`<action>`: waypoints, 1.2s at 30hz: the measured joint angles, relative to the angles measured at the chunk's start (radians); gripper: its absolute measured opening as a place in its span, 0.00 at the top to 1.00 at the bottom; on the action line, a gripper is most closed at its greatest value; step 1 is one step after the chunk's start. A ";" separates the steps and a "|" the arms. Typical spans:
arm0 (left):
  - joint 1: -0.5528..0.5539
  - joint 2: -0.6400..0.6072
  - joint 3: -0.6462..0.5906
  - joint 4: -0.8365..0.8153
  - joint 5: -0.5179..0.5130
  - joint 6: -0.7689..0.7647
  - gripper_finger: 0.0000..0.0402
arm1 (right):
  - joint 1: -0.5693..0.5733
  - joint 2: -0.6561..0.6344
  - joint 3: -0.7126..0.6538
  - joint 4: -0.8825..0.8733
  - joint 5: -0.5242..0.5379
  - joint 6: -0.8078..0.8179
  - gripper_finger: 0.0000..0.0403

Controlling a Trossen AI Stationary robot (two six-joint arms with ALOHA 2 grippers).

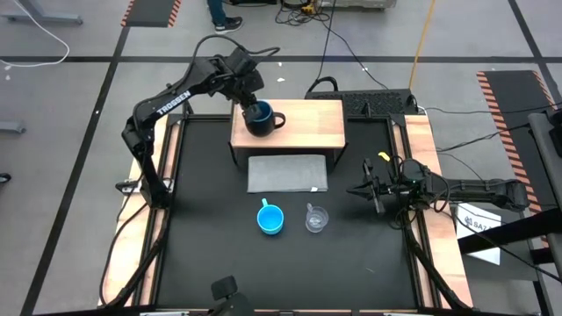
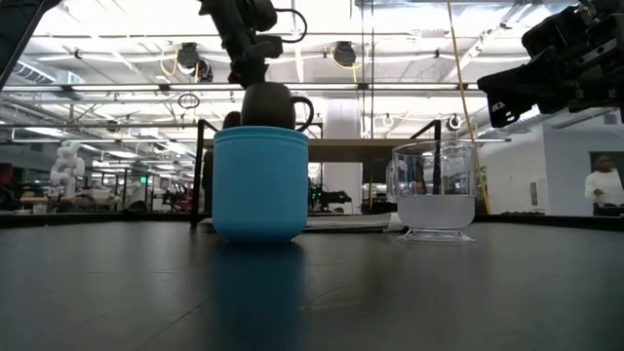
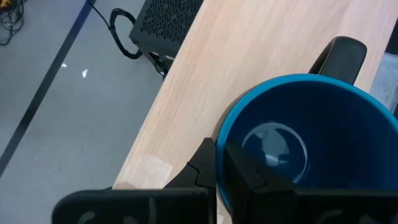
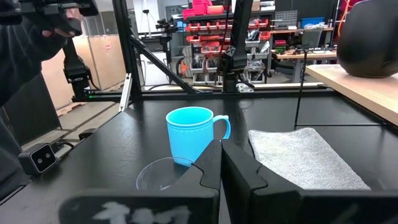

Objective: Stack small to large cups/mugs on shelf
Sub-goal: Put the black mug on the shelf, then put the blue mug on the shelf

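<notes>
The large navy mug (image 1: 260, 117) with a blue inside stands upright on the left part of the wooden shelf top (image 1: 307, 123); my left gripper (image 1: 250, 104) is shut on its rim. The light-blue mug (image 1: 270, 219) and the clear cup (image 1: 316, 219) stand side by side on the black table, nearer than the shelf. My right gripper (image 1: 367, 189) hovers shut and empty at the table's right, above and to the right of the clear cup; its wrist view shows both the light-blue mug (image 4: 189, 142) and the clear cup (image 4: 163, 175). My left gripper holds the navy mug by its rim (image 3: 219, 146), on the side away from the handle (image 3: 339, 56). One finger (image 3: 249, 168) is inside the mug and one (image 3: 202, 167) outside. The fingers come from above, slanting down. The mug is upright, its base on the shelf top (image 4: 367, 81).
A flat grey mat (image 1: 287, 173) lies on the table just in front of the shelf. The right part of the shelf top (image 1: 320, 132) is bare. Wooden rails (image 1: 421, 149) border the table's sides. People show in the room behind.
</notes>
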 joint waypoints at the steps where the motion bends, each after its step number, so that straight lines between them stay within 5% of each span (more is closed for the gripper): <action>1: 0.000 -0.001 -0.005 0.003 0.000 0.000 0.98 | 0.000 0.000 0.000 0.000 0.000 0.000 1.00; 12: -0.003 -0.012 -0.015 0.016 0.000 0.016 0.98 | 0.000 0.000 0.000 0.000 0.000 0.000 1.00; 22: -0.005 -0.047 -0.018 0.005 0.023 0.028 0.75 | 0.000 0.000 0.000 0.000 0.000 0.000 1.00; 36: -0.008 -0.144 0.059 0.010 0.019 0.036 0.73 | 0.000 0.000 0.000 0.000 0.000 0.018 1.00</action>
